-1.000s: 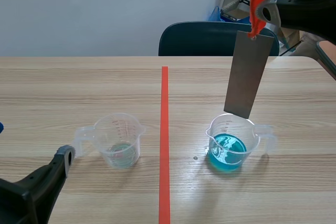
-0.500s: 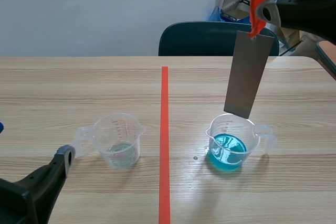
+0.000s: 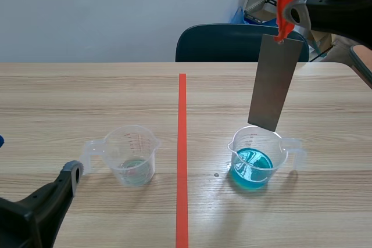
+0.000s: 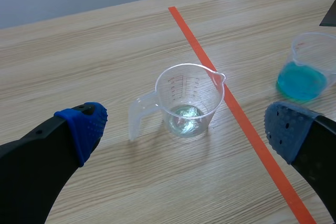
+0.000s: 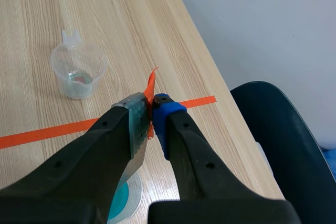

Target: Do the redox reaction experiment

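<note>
A grey metal plate (image 3: 273, 82) with an orange tag hangs upright, its lower edge just above the rim of a clear cup of blue liquid (image 3: 256, 160). My right gripper (image 3: 288, 13) is shut on the orange tag, high at the right. In the right wrist view the plate (image 5: 137, 129) shows edge-on between the fingers, with the blue cup (image 5: 125, 203) below it. A second clear cup (image 3: 132, 155) holding a little clear liquid stands left of the tape line. My left gripper (image 4: 186, 129) is open, low near the table's front, and that cup (image 4: 186, 100) stands just ahead between its fingers.
An orange tape line (image 3: 182, 143) runs down the table's middle between the two cups. A small droplet (image 3: 216, 174) lies left of the blue cup. A dark chair (image 3: 226, 42) stands behind the far edge, with clutter at the back right.
The ripples on the blue liquid's surface have shifted a little. The plate and both arms have not moved.
</note>
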